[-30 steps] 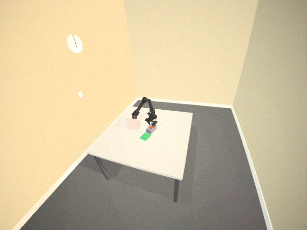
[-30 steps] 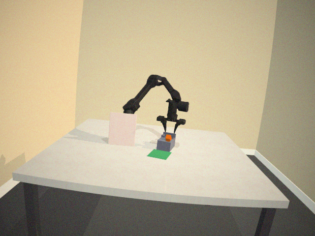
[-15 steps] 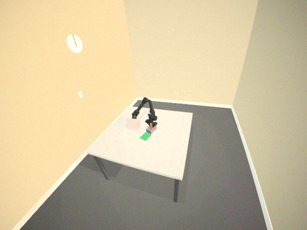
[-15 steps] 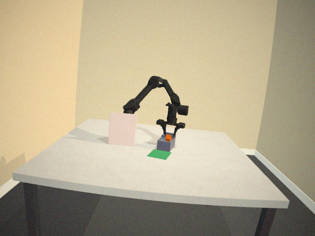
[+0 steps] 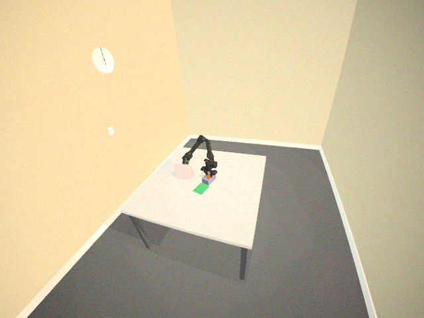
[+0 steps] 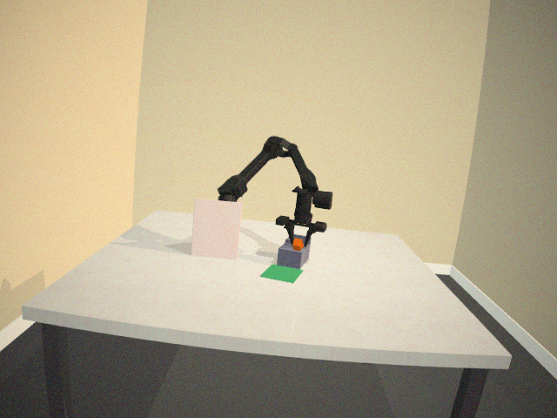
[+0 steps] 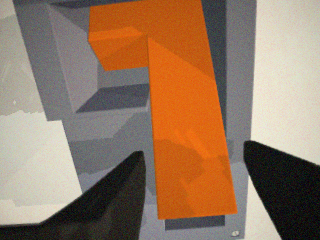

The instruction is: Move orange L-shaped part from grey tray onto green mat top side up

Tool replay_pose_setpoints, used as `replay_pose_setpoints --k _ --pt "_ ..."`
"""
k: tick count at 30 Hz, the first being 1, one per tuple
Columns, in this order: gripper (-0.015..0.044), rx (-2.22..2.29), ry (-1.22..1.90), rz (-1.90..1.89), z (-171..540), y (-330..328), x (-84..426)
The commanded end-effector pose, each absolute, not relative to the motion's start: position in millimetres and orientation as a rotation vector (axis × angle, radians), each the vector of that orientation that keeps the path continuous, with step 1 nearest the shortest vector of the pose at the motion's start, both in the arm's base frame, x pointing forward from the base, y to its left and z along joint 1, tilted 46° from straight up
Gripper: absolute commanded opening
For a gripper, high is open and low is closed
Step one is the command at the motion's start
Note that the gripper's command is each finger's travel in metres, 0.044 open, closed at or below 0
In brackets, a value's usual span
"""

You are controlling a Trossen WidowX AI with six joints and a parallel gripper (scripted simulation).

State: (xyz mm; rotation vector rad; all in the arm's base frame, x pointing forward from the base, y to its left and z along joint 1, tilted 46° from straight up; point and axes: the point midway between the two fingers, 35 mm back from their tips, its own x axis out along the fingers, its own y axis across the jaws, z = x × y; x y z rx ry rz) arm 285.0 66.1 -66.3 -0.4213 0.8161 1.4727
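We can read no text, label, brand, number or sign in the top, exterior or wrist view. On the wall clock (image 5: 103, 59), we discern dark hands, but we cannot resolve any numerals at this size.

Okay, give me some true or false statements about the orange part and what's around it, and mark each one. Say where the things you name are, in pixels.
1. The orange part (image 5: 208, 176) (image 6: 298, 244) (image 7: 187, 150) lies flat on the green mat (image 5: 201, 188) (image 6: 282, 273). False: it is in the grey tray (image 5: 206, 181) (image 6: 290, 258) (image 7: 241, 100), with one end raised.
2. The tool's fingers stand on either side of the raised end. True.
3. The tool (image 5: 209, 174) (image 6: 300, 245) (image 7: 193, 154) is shut on the part. False: gaps show on both sides in the wrist view.
4. The pink panel (image 5: 183, 171) (image 6: 216, 229) stands upright. True.
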Motion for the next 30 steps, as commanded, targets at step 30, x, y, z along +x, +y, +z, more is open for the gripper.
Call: replay_pose_setpoints --k 30 --pt "0.0000 -0.416 0.816 1.470 -56 55 286"
